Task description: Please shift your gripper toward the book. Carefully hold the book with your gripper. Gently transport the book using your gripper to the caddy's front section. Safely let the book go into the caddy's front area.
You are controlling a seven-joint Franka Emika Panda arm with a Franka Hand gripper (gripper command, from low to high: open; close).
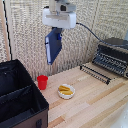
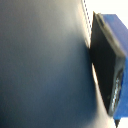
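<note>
My white gripper hangs high near the top of the exterior view, shut on the top edge of the dark navy-blue book. The book dangles upright and slightly tilted, well above the wooden table. The black caddy stands at the exterior view's lower left, below and left of the book. Its front section is the nearer bay in front of the divider. In the wrist view the book's dark cover fills most of the picture, with a blue-tipped finger pressed against it.
A red cup stands beside the caddy. A small white bowl with yellow food sits mid-table. A silver-black toaster oven with its door down is at the exterior view's right. A pale woven screen stands behind.
</note>
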